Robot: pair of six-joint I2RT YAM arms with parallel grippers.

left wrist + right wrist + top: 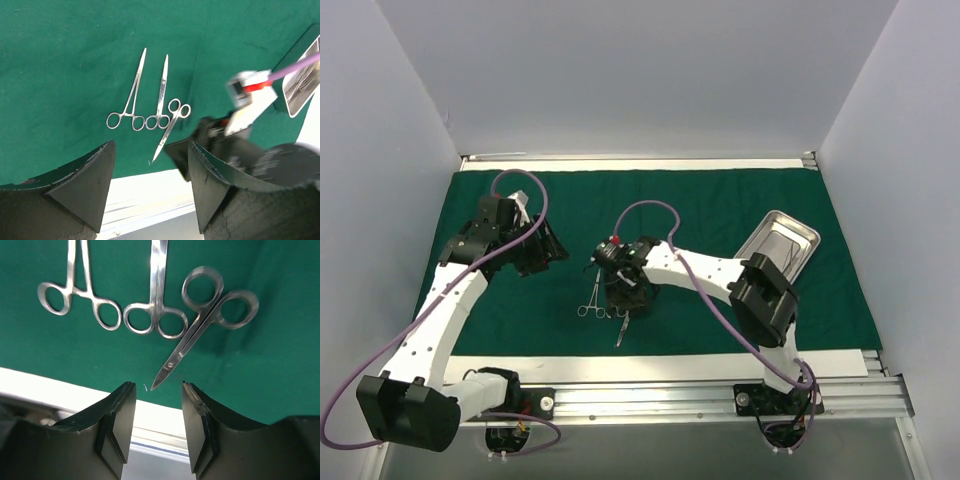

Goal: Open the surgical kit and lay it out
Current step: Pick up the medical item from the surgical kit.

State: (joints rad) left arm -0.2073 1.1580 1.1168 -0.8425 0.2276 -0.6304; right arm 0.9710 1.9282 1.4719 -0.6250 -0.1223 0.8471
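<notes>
The dark green drape (720, 205) lies spread flat over the table. The steel tray (778, 243) sits on it at the right. Three silver ring-handled instruments lie side by side at the drape's near middle: a clamp (80, 295), a pair of scissors and small scissors (202, 320); they also show in the left wrist view (150, 107). My right gripper (157, 390) hovers open and empty just above the small scissors' tip, over the drape's near edge. My left gripper (150, 165) is open and empty, raised over the drape's left part (535, 250).
A white table strip (660, 368) and a metal rail (720, 398) run along the near edge. White walls enclose the table on three sides. The right arm's links (760, 295) span from the middle to the near right, beside the tray.
</notes>
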